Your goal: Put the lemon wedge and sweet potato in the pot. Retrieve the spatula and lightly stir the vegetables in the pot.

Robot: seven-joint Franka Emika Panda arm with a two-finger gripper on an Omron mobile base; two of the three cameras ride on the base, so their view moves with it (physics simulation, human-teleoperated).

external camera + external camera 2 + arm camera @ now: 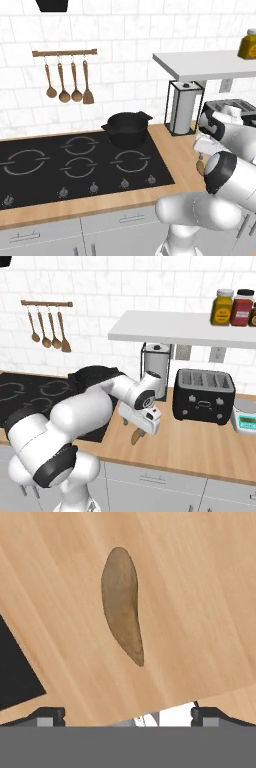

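The gripper (141, 428) hangs low over the wooden counter (200, 443), to the right of the black cooktop (75, 165) and in front of the paper towel holder (183, 107). Its fingers (50, 716) stand wide apart at the bottom of the hand view, with nothing between them and nothing held.

Directly beneath the gripper lies the sweet potato (121, 610), a long brown tapered piece resting flat on the counter. In the right base view it shows as a brown tip (135, 437) just below the hand, and in the left base view it is mostly hidden behind the arm (201, 165). Whether the fingertips touch it cannot be told; in the hand view it lies clear of both.

The pot (127, 128) sits on the rear right burner of the cooktop, well apart from the gripper. Its interior cannot be seen clearly from here.

On the wall rail (64, 52) hang three wooden spoons and a wooden turner (88, 82). A black toaster (203, 395) stands on the counter to the right, and jars (222, 307) rest on the shelf (175, 328) above.
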